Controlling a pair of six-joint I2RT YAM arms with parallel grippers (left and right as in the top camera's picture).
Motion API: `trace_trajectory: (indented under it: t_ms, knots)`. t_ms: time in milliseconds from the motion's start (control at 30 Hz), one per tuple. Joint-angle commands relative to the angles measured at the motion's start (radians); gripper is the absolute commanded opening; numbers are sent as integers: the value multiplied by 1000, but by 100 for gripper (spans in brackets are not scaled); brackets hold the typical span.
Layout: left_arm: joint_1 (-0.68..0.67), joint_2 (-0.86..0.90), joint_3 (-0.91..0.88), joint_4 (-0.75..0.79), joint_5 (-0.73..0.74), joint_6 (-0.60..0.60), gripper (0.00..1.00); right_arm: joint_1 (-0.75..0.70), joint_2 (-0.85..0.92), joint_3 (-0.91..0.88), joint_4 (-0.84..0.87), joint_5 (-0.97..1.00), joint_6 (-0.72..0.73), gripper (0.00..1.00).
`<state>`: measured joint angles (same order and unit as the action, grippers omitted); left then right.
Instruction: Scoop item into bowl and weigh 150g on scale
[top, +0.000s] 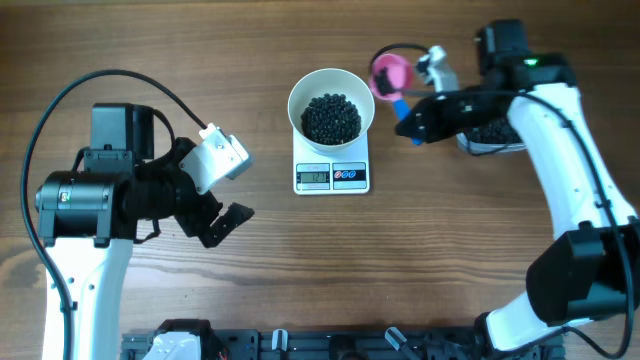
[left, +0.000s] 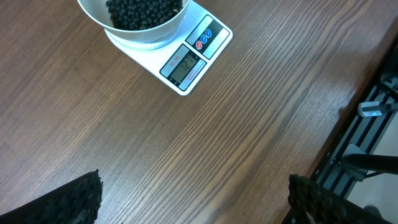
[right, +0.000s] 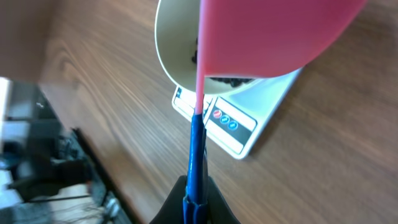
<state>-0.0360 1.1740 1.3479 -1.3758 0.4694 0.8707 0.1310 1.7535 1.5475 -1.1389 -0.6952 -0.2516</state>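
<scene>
The white bowl (top: 331, 92) stands on the kitchen scale (top: 332, 176) at the middle of the far half of the wooden table (top: 450, 250), covering the scale's platform and leaving only the front strip in view. The black beads (top: 331, 118) lie in a dark heap inside the bowl, below its rim. The scale's display (left: 183, 64) is lit and shows digits, which are too small to read reliably; three round buttons (left: 204, 38), one red and two blue, sit beside it. The right gripper (top: 415, 128) is clamped tight on the blue handle (right: 196, 149) of the pink scoop (top: 391, 72), with the handle running straight out from between the jaws. The scoop's cup is raised just beside the bowl's right rim. In the right wrist view it overlaps the bowl, and the overhead view shows dark beads in it. A clear tub (top: 488, 138) with dark contents sits to the right of the scale, largely hidden beneath the right arm. The left gripper (top: 225, 228) is on the left side of the table, well apart from the scale, with its jaws spread wide and nothing between them. In the left wrist view its textured fingers (left: 81, 199) appear at the bottom corners of the frame over bare wood, and the bowl and scale show at the top.
</scene>
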Motion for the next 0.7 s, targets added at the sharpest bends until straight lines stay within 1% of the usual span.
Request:
trace_trajectory:
  t_ms: [0,133,233,333,433,500,667]
  knots:
    - [8,-9,18,2,9,16,100,96,-32,27,51,231,16,4]
    - [8,-9,18,2,9,16,100,197,-32,27,130,536,4,4]
    - [8,-9,18,2,9,16,100,251,-32,27,145,626,-69,4]
    - [8,-9,18,2,9,16,100,307,-31,27,156,758,-124,4]
    - [8,-9,18,2,9,16,100,345,-31,27,177,850,-199,4]
    - [8,-9,18,2,9,16,100,357,-31,27,192,868,-239,4]
    - [8,-9,18,2,9,16,100,357,-31,27,216,913,-261,4]
